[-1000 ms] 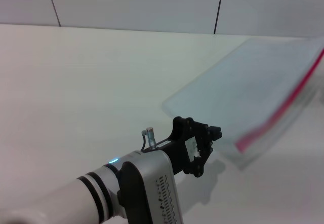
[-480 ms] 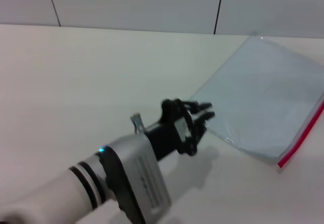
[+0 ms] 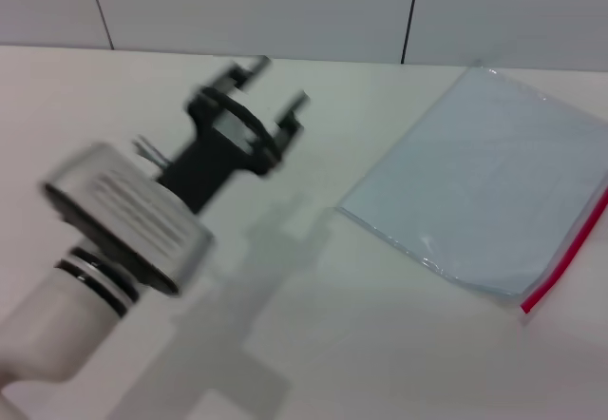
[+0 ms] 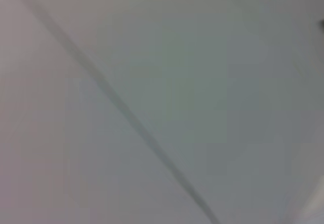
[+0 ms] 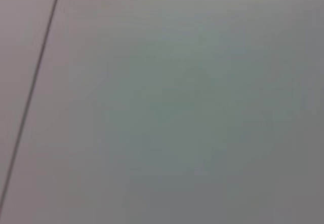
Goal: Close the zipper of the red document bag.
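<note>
The red document bag (image 3: 489, 192) lies flat on the white table at the right of the head view, a pale blue-grey translucent pouch. Its zipper (image 3: 567, 254) runs as a thin red strip along the near right edge; I cannot make out a slider. My left gripper (image 3: 282, 80) hangs in the air well to the left of the bag, lifted off the table, open, with nothing between its fingers. Its shadow falls on the table beneath. The right gripper is out of view. Neither wrist view shows the bag.
The white table (image 3: 313, 344) stretches across the view, backed by a tiled wall (image 3: 285, 7) with dark seams. Both wrist views show only a pale flat surface crossed by a dark seam (image 4: 131, 120).
The bag has settled flat on the table. My left arm has swung up and to the left, away from the bag's near corner.
</note>
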Motion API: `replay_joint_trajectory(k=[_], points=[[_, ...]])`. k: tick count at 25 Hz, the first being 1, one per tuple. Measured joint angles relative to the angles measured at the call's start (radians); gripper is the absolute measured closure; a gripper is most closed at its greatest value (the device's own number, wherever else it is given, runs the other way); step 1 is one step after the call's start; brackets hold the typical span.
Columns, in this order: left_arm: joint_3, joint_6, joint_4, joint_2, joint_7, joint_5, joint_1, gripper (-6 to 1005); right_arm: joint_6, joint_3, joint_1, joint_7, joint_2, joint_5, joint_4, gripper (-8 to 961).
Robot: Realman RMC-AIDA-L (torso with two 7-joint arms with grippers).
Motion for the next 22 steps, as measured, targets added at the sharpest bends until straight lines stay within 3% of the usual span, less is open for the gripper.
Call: replay_joint_trajectory(k=[3,4,6,9,10,14,22], points=[[0.001,-0.166,-0.073,-0.005,-0.134,-0.05,-0.009,466,0.072,0.001,-0.007,0.001,0.0,0.002,0.041,243],[0.001,-0.166,-0.073,-0.005,-0.134,-0.05,-0.009,467,0.094,0.001,-0.009,0.001,0.0,0.002,0.055,182],[-0.016,-0.301,-0.163,-0.02,-0.257,-0.066,-0.018,470,0.116,0.001,-0.012,0.001,0.0,0.004,0.077,61],[-0.034,-0.417,-0.265,-0.039,-0.385,-0.092,-0.036,473,0.123,0.001,-0.011,0.001,0.001,0.002,0.101,63],[-0.039,-0.53,-0.378,-0.059,-0.509,-0.13,-0.058,473,0.125,0.001,-0.011,0.002,0.001,0.002,0.108,64],[-0.034,-0.658,-0.512,-0.093,-0.562,-0.2,-0.089,476,0.136,0.002,-0.01,0.003,0.002,0.005,0.14,67],[-0.024,-0.675,-0.516,-0.094,-0.561,-0.279,-0.091,482,0.146,0.007,-0.016,0.003,0.004,0.006,0.162,69]])
